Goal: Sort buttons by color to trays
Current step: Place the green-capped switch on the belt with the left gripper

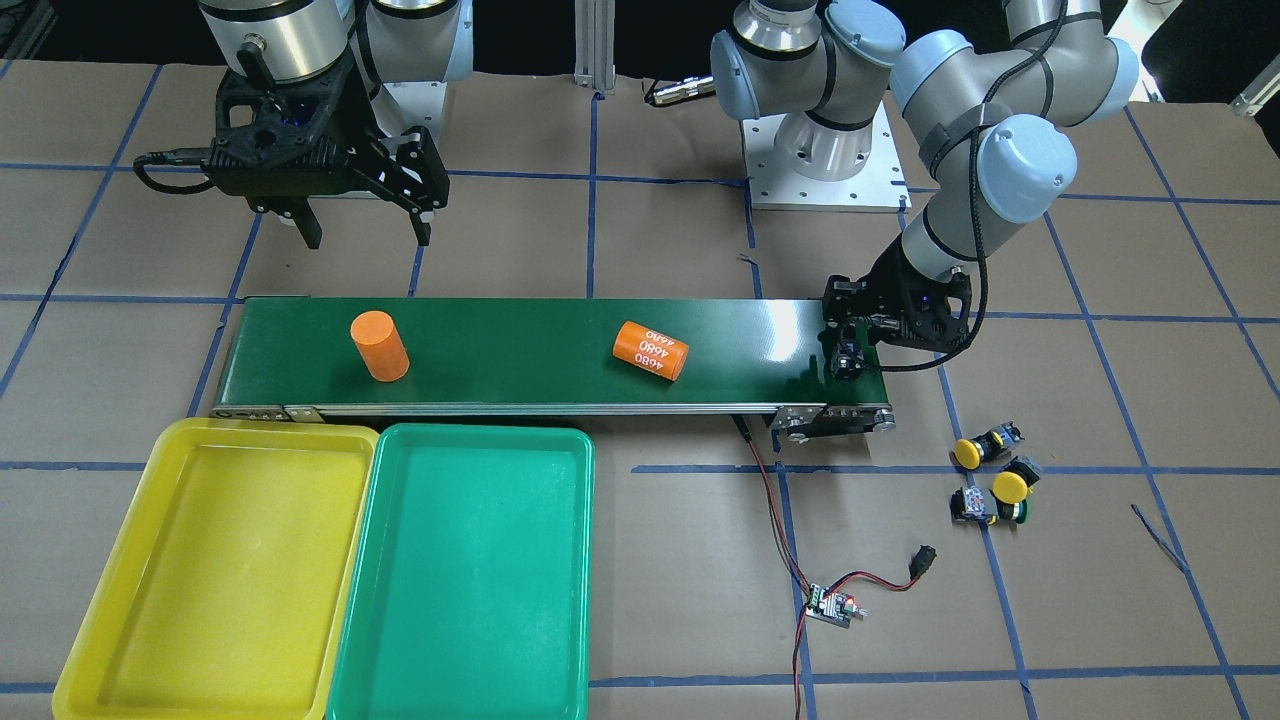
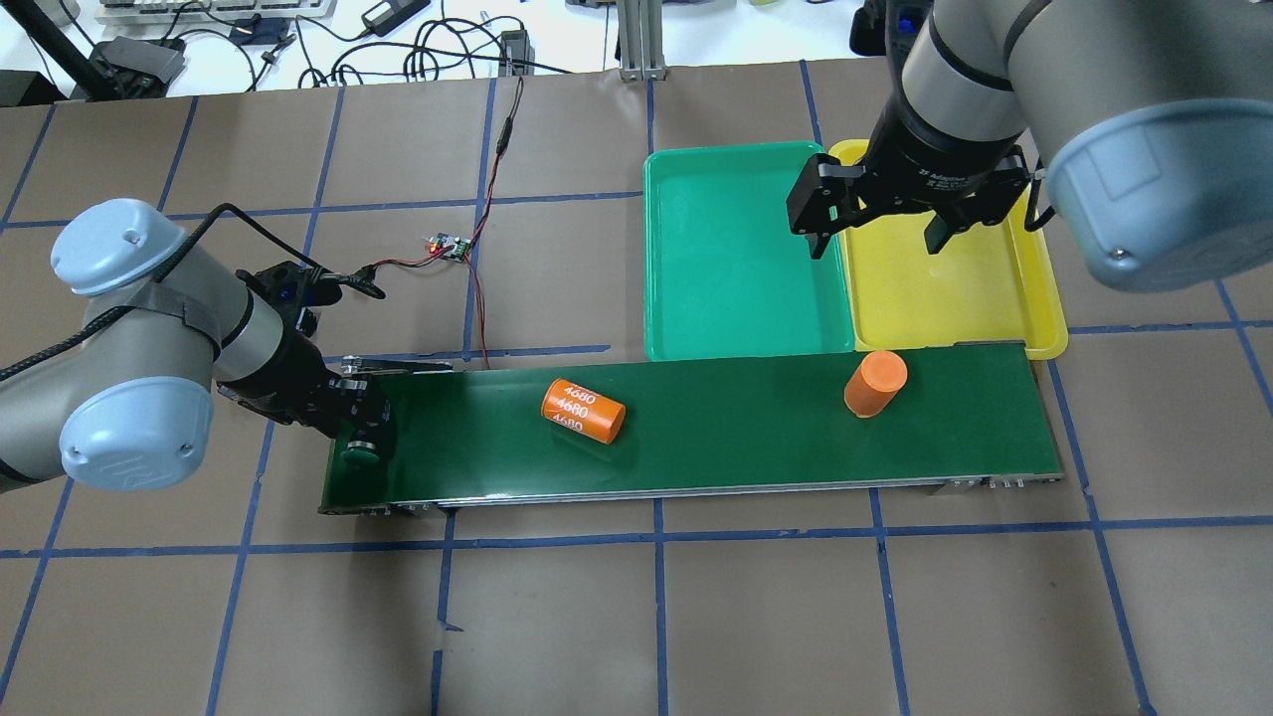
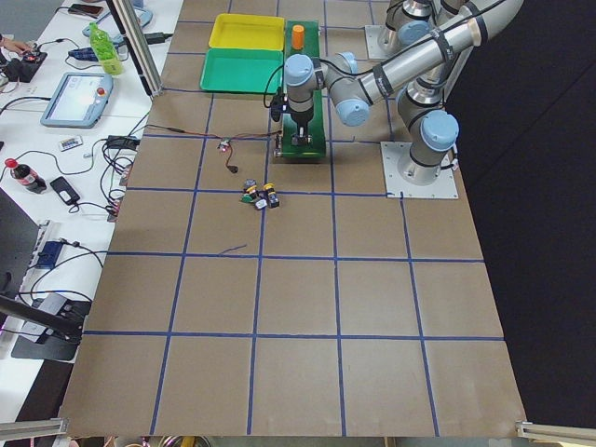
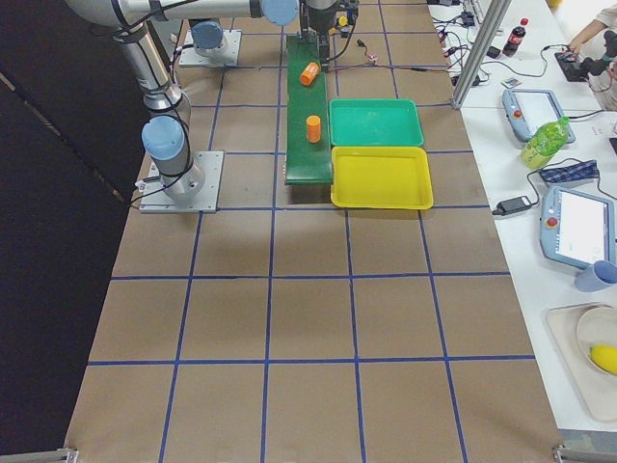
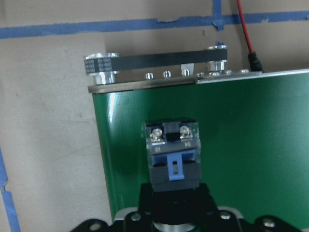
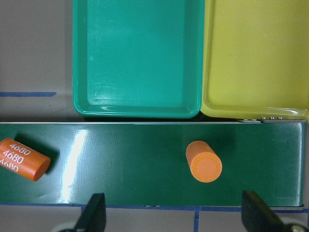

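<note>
The left jaws are gripping a green-capped button point(image 5: 171, 154) over the end of the conveyor belt point(image 2: 746, 418) farthest from the trays point(image 2: 736, 278), its length lying across the belt. The right jaws are hanging wide open over the belt's tray end.

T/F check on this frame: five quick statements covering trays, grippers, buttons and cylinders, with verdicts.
1. The yellow tray and the green tray hold nothing. True.
2. The left gripper is shut on a button over the end of the conveyor belt. True.
3. Both orange cylinders stand upright. False: one cylinder stands, while the cylinder marked 4680 lies on its side.
4. The right gripper grips a cylinder. False: it is open and holds nothing.
5. Three buttons lie on the table, off the belt. True.
</note>
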### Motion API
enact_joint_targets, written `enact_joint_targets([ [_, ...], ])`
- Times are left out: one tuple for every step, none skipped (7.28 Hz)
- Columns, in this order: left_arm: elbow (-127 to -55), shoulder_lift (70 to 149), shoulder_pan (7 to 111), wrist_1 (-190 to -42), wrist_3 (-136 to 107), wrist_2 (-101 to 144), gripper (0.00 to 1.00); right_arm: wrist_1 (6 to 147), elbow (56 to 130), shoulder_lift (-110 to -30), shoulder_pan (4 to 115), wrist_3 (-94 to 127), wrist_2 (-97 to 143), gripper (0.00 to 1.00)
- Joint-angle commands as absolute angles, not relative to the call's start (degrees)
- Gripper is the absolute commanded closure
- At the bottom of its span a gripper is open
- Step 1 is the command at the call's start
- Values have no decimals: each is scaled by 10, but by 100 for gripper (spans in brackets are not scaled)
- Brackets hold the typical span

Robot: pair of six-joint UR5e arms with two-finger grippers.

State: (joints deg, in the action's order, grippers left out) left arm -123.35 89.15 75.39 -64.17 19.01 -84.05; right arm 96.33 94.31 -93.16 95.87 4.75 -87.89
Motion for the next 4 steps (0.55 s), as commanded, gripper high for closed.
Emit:
enact_joint_targets([
  [-1221,886,753,-642,191,-839,0,963,943,-932,958,47,-879,0],
  [-1191,889,745,-643,197,-845,0,963,943,-932,958,47,-879,0],
  [-1143,906,737,-644,201,-856,0,963,943,-932,958,47,-879,0],
  [-1106,933,723,-644,210,-859,0,963,944,-932,959,47,-879,0],
])
